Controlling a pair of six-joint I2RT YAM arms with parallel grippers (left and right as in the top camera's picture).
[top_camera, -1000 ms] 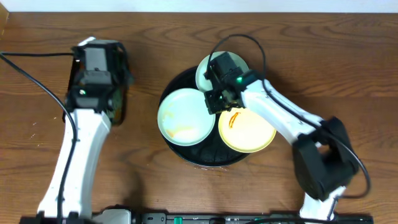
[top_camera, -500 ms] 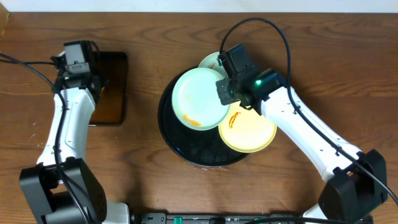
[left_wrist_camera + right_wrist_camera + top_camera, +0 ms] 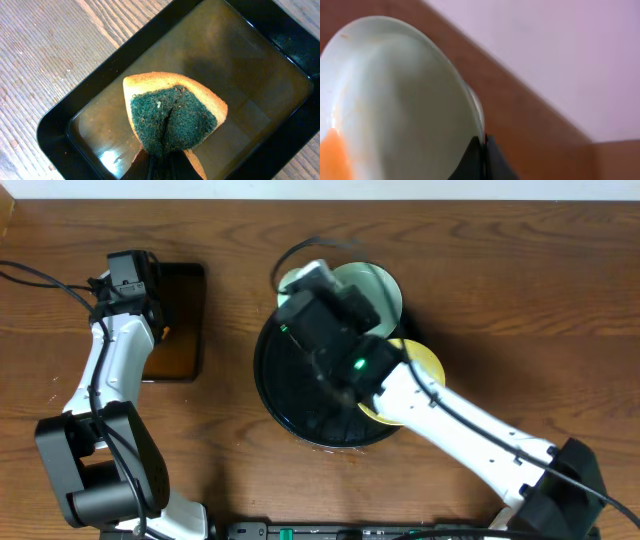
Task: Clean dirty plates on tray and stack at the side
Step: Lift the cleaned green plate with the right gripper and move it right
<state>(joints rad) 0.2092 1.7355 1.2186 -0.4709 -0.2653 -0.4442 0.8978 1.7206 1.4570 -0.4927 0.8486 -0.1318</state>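
Gripping mint plate (image 3: 395, 100) rim: right jaws; left jaws clamped on sponge (image 3: 172, 120) over rectangular tray (image 3: 55, 135).

Right arm (image 3: 450, 415) — over black tray (image 3: 280, 395)

Overhead looks straight down on the whole table (image 3: 560, 260). Left wrist faces down, close over a sponge (image 3: 172, 117) and the rectangular tray (image 3: 52, 131) (overhead shares that tray (image 3: 190, 330), far left). Right wrist sits tight against a mint plate (image 3: 395, 100), tilted toward a pale wall (image 3: 560, 50).
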